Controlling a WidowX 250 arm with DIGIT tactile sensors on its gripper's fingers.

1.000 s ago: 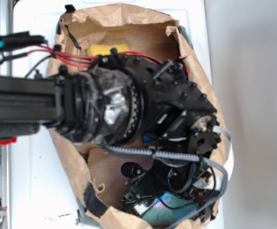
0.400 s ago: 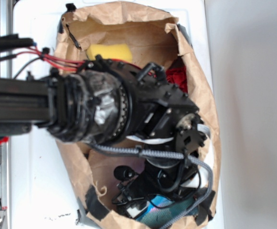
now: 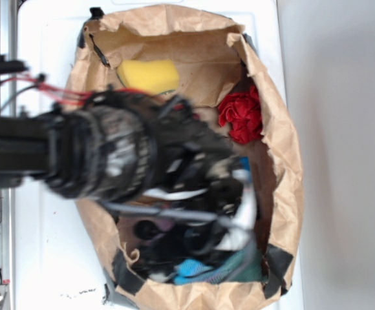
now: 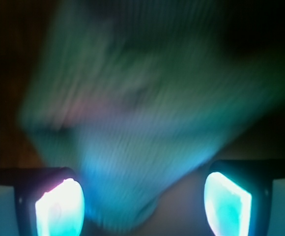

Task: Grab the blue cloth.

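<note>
In the exterior view, the robot arm [image 3: 77,155] enters from the left edge and extends across the brown paper bag [image 3: 275,161], which lies open on a white surface [image 3: 45,258]. The arm is motion-blurred and covers most of the bag's left and central interior, leaving little open room on that side. A yellow sponge [image 3: 150,75] sits near the bag's upper wall, clear of the arm. A red cloth [image 3: 242,116] rests against the bag's right wall, just right of the arm's wrist section. The blue cloth [image 3: 191,268] lies at the bottom end of the bag, close to the lower rim, partly hidden beneath the arm's cables. The gripper itself cannot be made out in this view.

In the wrist view, the gripper [image 4: 142,204] has its fingers apart. The left fingertip pad [image 4: 59,209] and the right one appear at the lower corners, lit cyan. The blue cloth [image 4: 132,128] fills the centre and upper frame, heavily blurred, with its lower edge dipping between the two pads. Contact between cloth and pads cannot be determined. A gap shows beside the right pad.
</note>
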